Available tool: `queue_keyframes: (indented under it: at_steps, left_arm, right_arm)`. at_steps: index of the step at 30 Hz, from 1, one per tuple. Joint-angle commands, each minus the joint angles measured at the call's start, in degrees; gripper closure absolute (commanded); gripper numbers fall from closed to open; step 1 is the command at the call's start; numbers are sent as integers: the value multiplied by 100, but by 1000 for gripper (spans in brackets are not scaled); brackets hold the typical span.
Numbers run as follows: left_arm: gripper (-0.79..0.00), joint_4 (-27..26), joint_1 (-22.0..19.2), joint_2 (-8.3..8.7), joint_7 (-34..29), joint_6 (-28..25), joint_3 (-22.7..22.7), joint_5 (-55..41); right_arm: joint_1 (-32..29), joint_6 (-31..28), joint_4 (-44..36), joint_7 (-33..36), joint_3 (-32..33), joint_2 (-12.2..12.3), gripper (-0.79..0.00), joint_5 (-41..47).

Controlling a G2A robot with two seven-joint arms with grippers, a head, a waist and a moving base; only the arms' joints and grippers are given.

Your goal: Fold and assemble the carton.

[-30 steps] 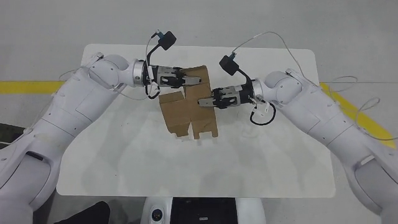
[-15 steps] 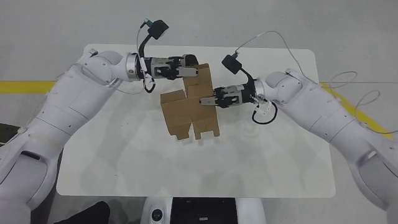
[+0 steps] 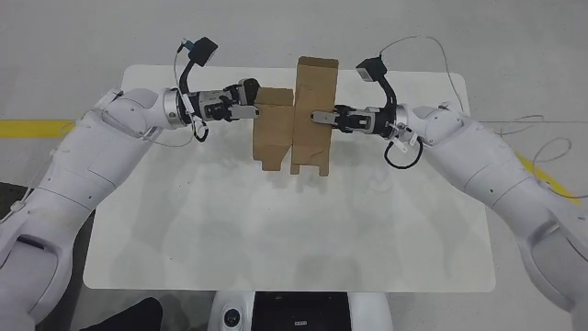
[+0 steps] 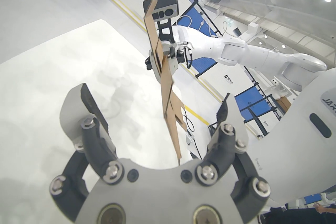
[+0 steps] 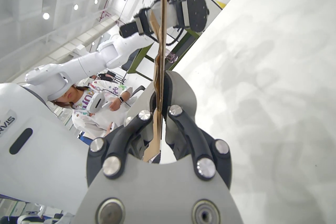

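Observation:
A flattened brown carton (image 3: 296, 119) hangs above the back half of the white table (image 3: 184, 239), held between the two arms. My right gripper (image 3: 318, 117) is shut on the carton's right panel; in the right wrist view the cardboard (image 5: 163, 25) runs edge-on out of the closed gripper (image 5: 160, 83). My left gripper (image 3: 253, 108) is at the carton's left edge. In the left wrist view that gripper (image 4: 157, 104) stands open, and the carton's edge (image 4: 168, 93) passes between the spread fingers (image 4: 86, 101) without either pad touching it.
The tabletop (image 4: 52, 78) under and in front of the carton is bare white. A yellow floor line (image 3: 37, 129) runs past the table on both sides. The other arm's gripper (image 5: 136, 25) shows beyond the carton in the right wrist view.
The right gripper has swung the carton from a slant to square and carried it toward the table's back. The left gripper has drawn back to the left, off the carton's top to its left edge.

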Motion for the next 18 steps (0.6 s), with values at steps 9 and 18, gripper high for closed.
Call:
queue_keyframes:
  at_steps: [9,18]
  left_arm:
    - [-785,189,246,-151,76,108,24,-102]
    - [-736,105,457,-258,-132,555,-15,-605]
  right_arm:
    - [-287,586,257,21,468,-106,0,469]
    - [-495,900,351,-372,846,-193,0,130]
